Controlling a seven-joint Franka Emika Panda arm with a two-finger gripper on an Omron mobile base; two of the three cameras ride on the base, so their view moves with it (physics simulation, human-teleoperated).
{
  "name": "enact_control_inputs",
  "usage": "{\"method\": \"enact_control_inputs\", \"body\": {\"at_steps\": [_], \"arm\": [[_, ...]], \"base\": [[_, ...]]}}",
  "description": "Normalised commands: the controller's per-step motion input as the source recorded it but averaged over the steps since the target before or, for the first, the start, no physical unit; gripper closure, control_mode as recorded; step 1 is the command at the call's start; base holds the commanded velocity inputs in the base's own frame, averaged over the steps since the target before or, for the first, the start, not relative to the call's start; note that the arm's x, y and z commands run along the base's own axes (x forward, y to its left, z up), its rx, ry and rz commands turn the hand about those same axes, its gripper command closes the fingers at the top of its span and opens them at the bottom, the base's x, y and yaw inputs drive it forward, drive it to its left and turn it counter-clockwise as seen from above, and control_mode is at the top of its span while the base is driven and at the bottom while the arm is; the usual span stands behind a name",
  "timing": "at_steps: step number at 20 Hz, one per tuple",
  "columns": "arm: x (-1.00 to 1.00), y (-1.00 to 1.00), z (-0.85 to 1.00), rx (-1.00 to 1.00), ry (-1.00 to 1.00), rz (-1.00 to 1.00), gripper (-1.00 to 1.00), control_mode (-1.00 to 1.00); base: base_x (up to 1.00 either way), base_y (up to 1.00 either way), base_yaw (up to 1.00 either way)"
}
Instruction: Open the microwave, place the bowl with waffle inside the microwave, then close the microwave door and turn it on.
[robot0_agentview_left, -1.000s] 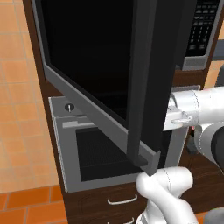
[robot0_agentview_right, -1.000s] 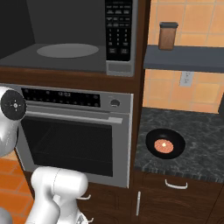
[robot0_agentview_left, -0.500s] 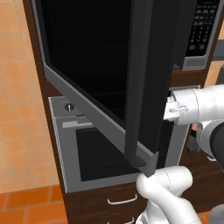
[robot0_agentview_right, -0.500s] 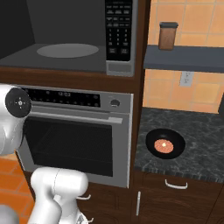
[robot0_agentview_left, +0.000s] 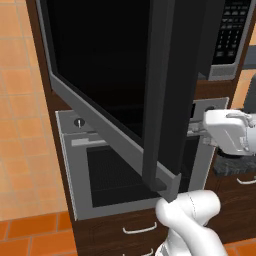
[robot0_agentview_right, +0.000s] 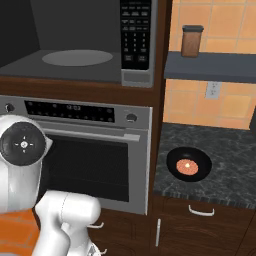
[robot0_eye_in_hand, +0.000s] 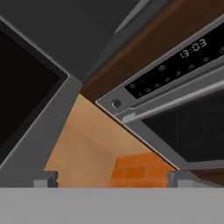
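Microwave door (robot0_agentview_left: 125, 85) is swung wide open, black glass panel with grey lower edge jutting out toward the left base camera, its tall black vertical handle (robot0_agentview_left: 159, 95) in the foreground and overlapping the oven (robot0_agentview_left: 100, 170) below. Microwave (robot0_agentview_right: 100, 45) cavity is exposed in the right base view: grey interior, round turntable plate (robot0_agentview_right: 76, 57) on the floor, nothing on it, keypad panel (robot0_agentview_right: 135, 35) to its right. Bowl with waffle (robot0_agentview_right: 189, 164) sits on the dark speckled counter (robot0_agentview_right: 225, 165) right of the oven, well apart from the microwave; black shallow bowl, reddish-orange piece in its centre. Brown canister (robot0_agentview_right: 191, 41) stands on the grey shelf (robot0_agentview_right: 210, 65) above that counter. Gripper (robot0_eye_in_hand: 113, 178) fingertips sit far apart at the bottom of the hand view, nothing between them: released, empty. Hand camera is rolled; it looks at the oven's control strip with clock readout (robot0_eye_in_hand: 192, 47) and knob (robot0_eye_in_hand: 116, 104), the door's grey edge on the left, orange tile floor beyond. In the left base view the white wrist sits just right of the door's free edge, in front of the oven.
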Motion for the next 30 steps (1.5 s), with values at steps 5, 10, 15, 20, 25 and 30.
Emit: {"method": "enact_control_inputs", "body": {"at_steps": [5, 10, 15, 20, 25, 30], "arm": [[0.0, -1.0, -0.49, 0.0, 0.14, -0.5, -1.0, -1.0], [0.08, -1.0, -0.61, 0.0, 0.05, -0.42, -1.0, -1.0], [0.36, -1.0, -0.65, 0.0, 0.03, -0.31, -1.0, -1.0], [0.66, -1.0, -0.72, 0.0, 0.02, -0.18, -1.0, -1.0], [0.64, -1.0, -0.77, 0.07, 0.01, -0.09, -1.0, -1.0], [0.56, -1.0, -0.77, 0.14, 0.02, 0.0, -1.0, -1.0]], "base": [[0.0, 0.0, 0.0], [0.0, 0.0, 0.0], [0.0, 0.0, 0.0], [0.0, 0.0, 0.0], [0.0, 0.0, 0.0], [0.0, 0.0, 0.0]]}}
